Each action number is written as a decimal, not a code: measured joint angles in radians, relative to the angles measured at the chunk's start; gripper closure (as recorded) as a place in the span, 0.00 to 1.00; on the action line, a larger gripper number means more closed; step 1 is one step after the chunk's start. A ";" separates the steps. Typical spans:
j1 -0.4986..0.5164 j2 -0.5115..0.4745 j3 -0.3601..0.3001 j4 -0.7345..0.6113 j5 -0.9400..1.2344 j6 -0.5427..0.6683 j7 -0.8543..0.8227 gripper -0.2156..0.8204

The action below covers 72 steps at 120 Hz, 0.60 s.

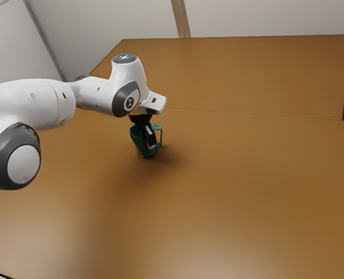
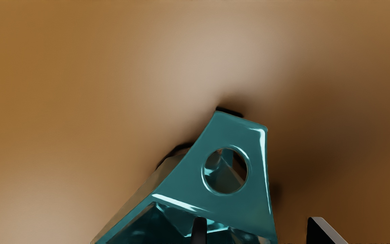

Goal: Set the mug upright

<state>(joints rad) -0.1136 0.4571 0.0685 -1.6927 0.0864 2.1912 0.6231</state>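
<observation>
Blue-green is the colour of the mug (image 1: 135,139), which is seen in the exterior view on the brown table (image 1: 230,192). It is found toward the exterior view's left, well apart from the near edge and from the far edge. Its mouth is turned up, and its handle (image 1: 160,137) is pointed to the exterior view's right. Whether its bottom is flat on the wood cannot be told. The black gripper (image 1: 149,138) is held low at the mug, and one finger is seen in front of the mug's near side. The big white and grey arm (image 1: 35,103) is reached in from the exterior view's left. A soft dark shadow (image 1: 170,156) is made on the wood just beside the mug. Behind the far edge, a pale wall (image 1: 265,17) is seen, with a brown strip (image 1: 181,17) on it.

In the wrist view, the mug is seen from above, close to the gripper (image 2: 257,219). The two fingers are set apart, with a side of the mug between them. One finger is seen at the open mouth, and the other is seen outside the mug. Some bare wood is seen between that outside finger and the mug, so the mug is not pinched. The top of the handle is flat and shiny, and a round hole (image 2: 225,171) is cut through it.
</observation>
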 joint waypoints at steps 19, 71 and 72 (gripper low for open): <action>-0.010 -0.056 0.002 -0.004 0.001 -0.006 0.002 0.36; -0.084 -0.385 0.083 0.110 0.003 -0.345 -0.173 0.23; -0.086 -0.388 0.084 0.111 0.003 -0.352 -0.176 0.23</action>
<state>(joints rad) -0.1992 0.0694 0.1524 -1.5822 0.0898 1.8390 0.4466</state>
